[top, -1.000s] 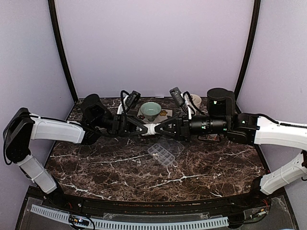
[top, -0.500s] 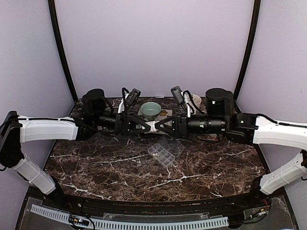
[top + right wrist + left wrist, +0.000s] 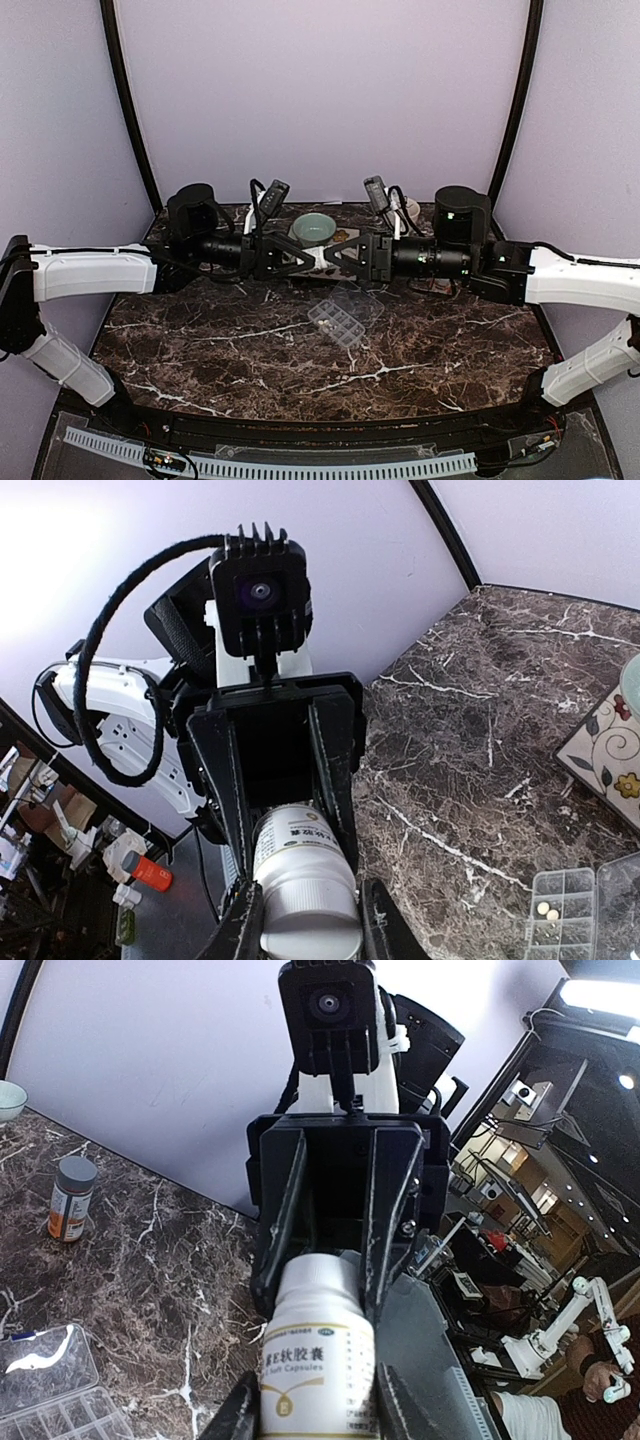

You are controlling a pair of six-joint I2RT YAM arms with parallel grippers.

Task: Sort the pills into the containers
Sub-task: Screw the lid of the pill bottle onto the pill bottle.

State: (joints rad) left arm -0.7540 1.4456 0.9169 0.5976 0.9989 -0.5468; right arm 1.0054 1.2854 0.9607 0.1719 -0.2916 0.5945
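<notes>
Spillage worries me: left gripper (image 3: 318,1415) and right gripper (image 3: 308,925) clamp the white bottle (image 3: 318,1350) sideways, so uncapping could empty it.

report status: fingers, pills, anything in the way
Both on the white bottle: left fingers on its body, right fingers on its cap. Below, pill box open, two pills in. Nothing seen blocking.

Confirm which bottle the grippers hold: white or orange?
The white bottle, held in mid-air between the left gripper and right gripper. The orange grey-capped bottle stands untouched on the table.
</notes>
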